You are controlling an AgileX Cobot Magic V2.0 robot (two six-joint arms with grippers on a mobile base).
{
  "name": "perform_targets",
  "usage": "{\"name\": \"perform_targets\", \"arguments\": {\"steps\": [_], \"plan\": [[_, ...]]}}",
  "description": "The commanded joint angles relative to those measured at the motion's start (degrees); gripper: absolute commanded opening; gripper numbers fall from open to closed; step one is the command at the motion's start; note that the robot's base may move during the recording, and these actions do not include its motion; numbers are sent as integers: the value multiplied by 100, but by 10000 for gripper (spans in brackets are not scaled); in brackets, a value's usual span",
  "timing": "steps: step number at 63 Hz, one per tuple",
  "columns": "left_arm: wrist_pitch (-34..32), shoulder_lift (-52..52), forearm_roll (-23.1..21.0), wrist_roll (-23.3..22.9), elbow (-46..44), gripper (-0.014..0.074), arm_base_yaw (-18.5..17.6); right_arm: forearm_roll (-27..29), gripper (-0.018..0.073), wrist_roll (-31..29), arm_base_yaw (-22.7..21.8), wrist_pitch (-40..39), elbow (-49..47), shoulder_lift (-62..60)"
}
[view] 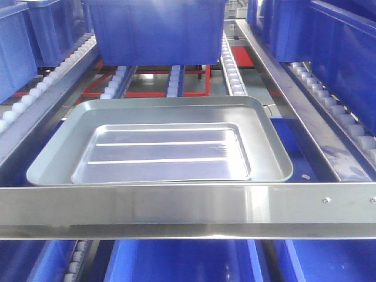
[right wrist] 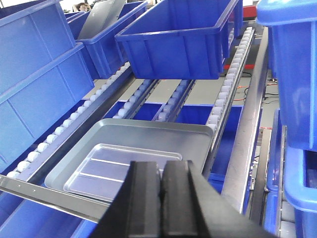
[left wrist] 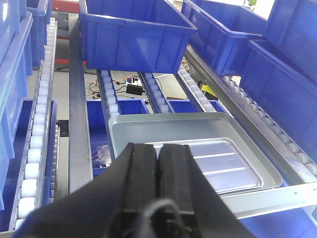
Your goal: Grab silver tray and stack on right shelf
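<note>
Silver tray (view: 164, 151): shiny stainless steel with rounded corners and two long raised ridges across its floor – it lies flat on the roller tracks, its near rim close to the front rail.
Silver tray's sides: duller blue-grey, with a plain flared rim; the tray rests on the roller tracks just behind the front rail.
Right shelf (view: 176, 205): a steel-framed rack level whose broad brushed-steel front rail crosses the front view below the tray, with two small screws near its right end.
Roller tracks (view: 232, 61): rows of white rollers running back from the rail, under and on both sides of the tray.
Blue bin (view: 155, 29): a deep plastic crate sitting on the same rollers behind the tray, apart from it.
Other blue bins (left wrist: 292, 79): more crates line the neighbouring lanes on either side and show on the level below.
Left gripper (left wrist: 158, 191): its black fingers are pressed together with nothing between them – it points forward from short of the tray, not touching it.
Right gripper (right wrist: 161, 198): also clenched on nothing, fingers meeting edge to edge, held back short of the tray and clear of it.
</note>
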Motion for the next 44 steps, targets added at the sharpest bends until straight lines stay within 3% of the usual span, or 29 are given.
{"name": "perform_targets", "arguments": {"steps": [1,9,14,17,22,30,35,44], "plan": [[-484,-54,-33,7,-138,-92,-35,-87,55,-66,-11,-491,-153,75],[-458,-54,-108,211,-117,-92,-11,-87,55,-66,-11,-491,-153,75],[-447,-54,-496,1349,-117,-92,214,-87,55,-66,-11,-491,-153,75],[-447,-54,-796,1711,-85,-92,495,-87,55,-66,-11,-491,-153,75],[-701,-78,-1203,1725,132,-92,1215,-87,55,-66,-11,-491,-153,75],[-1648,-78,-1291,1725,911,-92,2158,-87,55,-66,-11,-491,-153,75],[-2372,-78,-1303,1725,1553,-92,2431,-87,55,-66,-11,-491,-153,75],[-3808,-78,-1303,1725,2758,-92,2537,-87,55,-66,-11,-491,-153,75]]}}
